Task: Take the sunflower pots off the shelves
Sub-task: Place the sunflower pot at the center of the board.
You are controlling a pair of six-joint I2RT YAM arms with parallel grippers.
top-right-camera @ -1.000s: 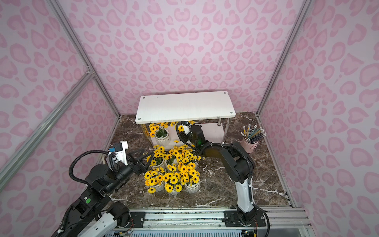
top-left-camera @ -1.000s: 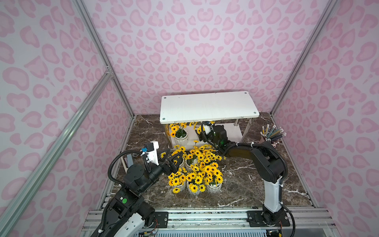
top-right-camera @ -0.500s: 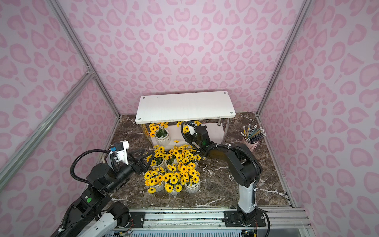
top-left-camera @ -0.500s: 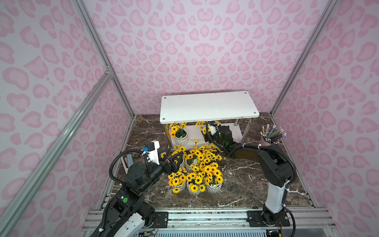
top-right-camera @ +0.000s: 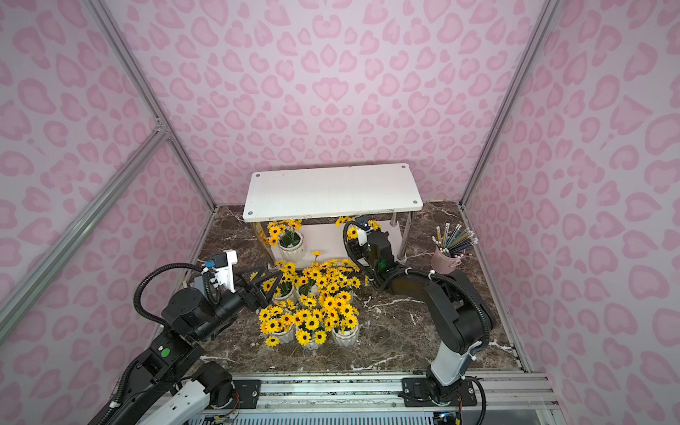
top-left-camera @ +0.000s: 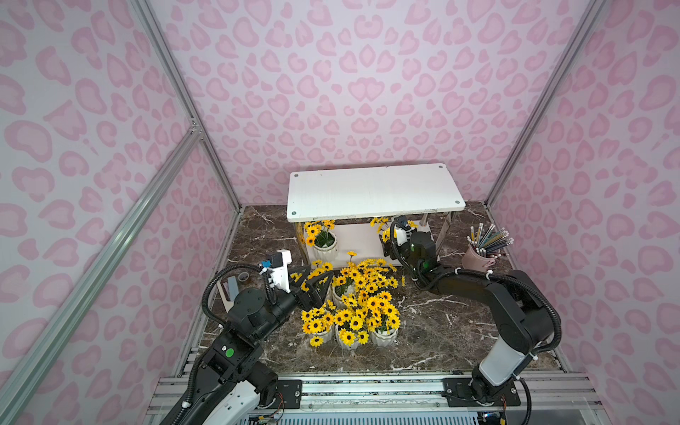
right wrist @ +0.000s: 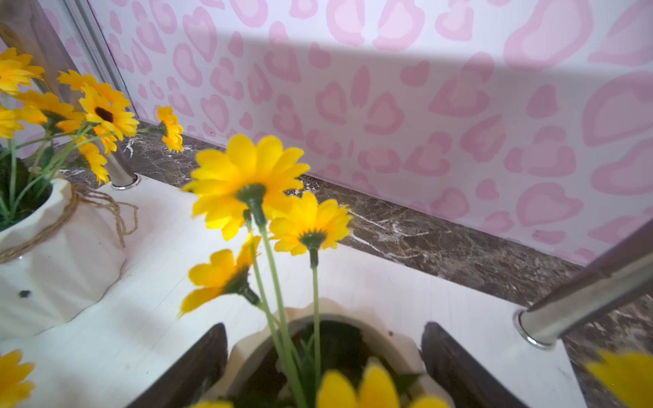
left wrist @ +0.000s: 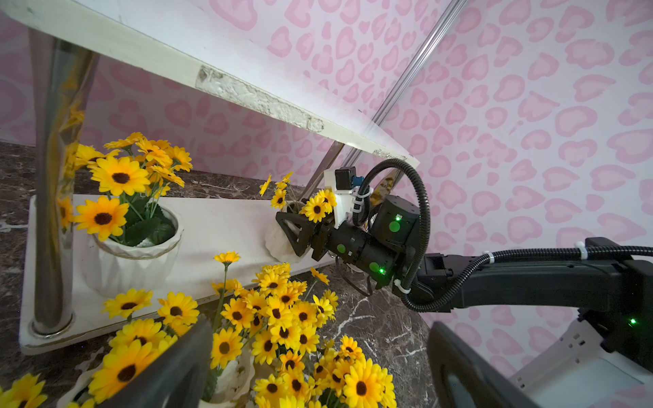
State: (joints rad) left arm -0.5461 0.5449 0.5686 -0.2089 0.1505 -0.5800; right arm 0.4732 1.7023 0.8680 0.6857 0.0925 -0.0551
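Right gripper (right wrist: pixel 323 330), black jaws apart, straddles a white ribbed ceramic pot of yellow sunflowers (right wrist: pixel 243 353) at the right end of the white chrome-legged rack's lower shelf (right wrist: pixel 406 282); whether they touch it is unclear. A matching pot (top-left-camera: pixel 324 248) sits at the left end. Left gripper (top-left-camera: pixel 312 287), jaws apart, hovers over the clustered pots (top-left-camera: pixel 349 312) nearer.

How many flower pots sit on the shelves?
2 pots on the lower shelf: one at its left end, one between the right gripper's jaws. The top board may hide more.
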